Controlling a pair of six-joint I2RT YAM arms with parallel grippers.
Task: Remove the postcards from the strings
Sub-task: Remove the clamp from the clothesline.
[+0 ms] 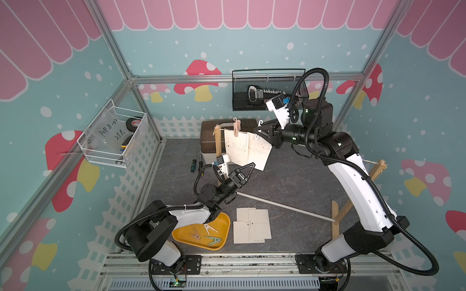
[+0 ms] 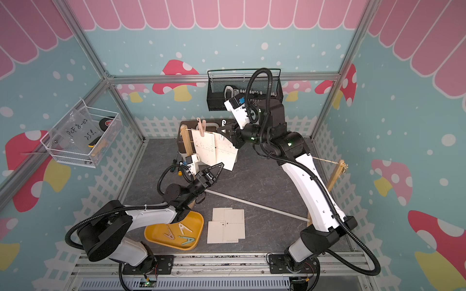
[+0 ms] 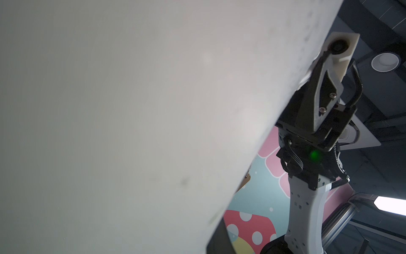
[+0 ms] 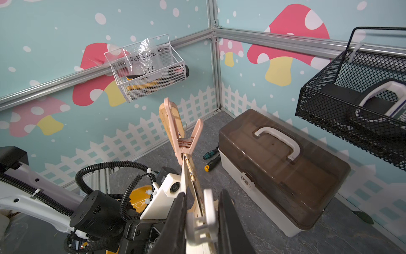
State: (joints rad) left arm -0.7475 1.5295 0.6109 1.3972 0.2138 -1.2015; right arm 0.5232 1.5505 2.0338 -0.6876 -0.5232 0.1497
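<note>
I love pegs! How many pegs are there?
5: three pegs in the tray, a pink peg and a white peg on the string. An arm covers part of the tray; more may hide.

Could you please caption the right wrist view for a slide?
Right gripper pinching the white plastic clothes peg on a cream-white postcard; beyond, a pink plastic peg clips the beige twine.

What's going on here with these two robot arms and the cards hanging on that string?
Two arms are clearing the string. The right gripper has its fingers closed on a white peg that clips one hanging postcard, while the left gripper pinches that card's lower edge. A second postcard hangs beside it under a pink peg. On the table lie three postcards in a stack, and three pegs sit in the yellow tray.
</note>
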